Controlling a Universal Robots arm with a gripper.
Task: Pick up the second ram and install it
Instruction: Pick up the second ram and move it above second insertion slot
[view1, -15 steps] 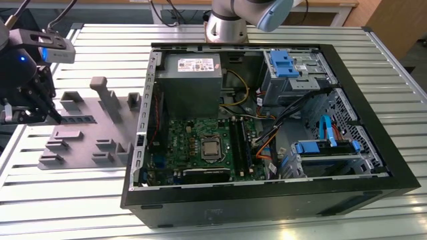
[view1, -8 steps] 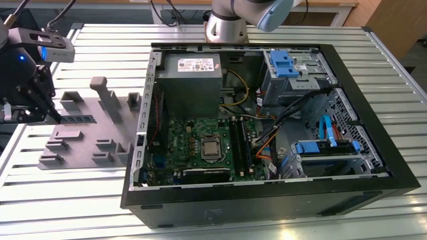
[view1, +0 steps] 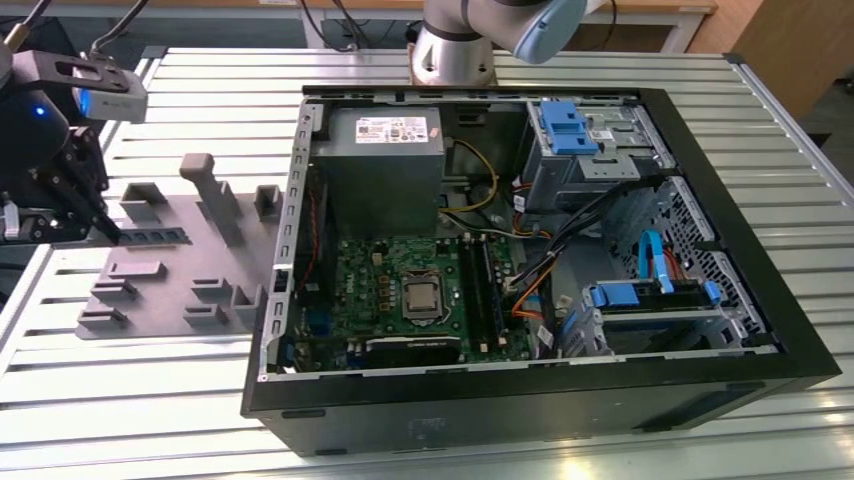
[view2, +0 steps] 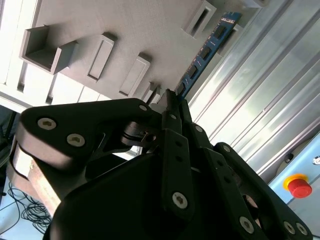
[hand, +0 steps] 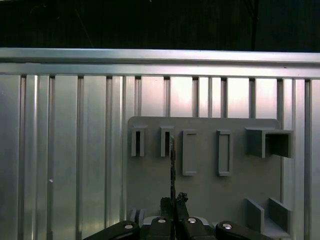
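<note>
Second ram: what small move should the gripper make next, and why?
Probably a short move towards the computer case. The gripper looks shut on one end of the second ram, which is held in the air above the grey fixture, clear of the raised blocks; it is to be installed in the case.

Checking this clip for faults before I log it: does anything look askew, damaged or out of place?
Nothing stands out. The second ram is held edge-on and straight above the grey fixture, with the gripper at one end. The open computer case looks orderly.
</note>
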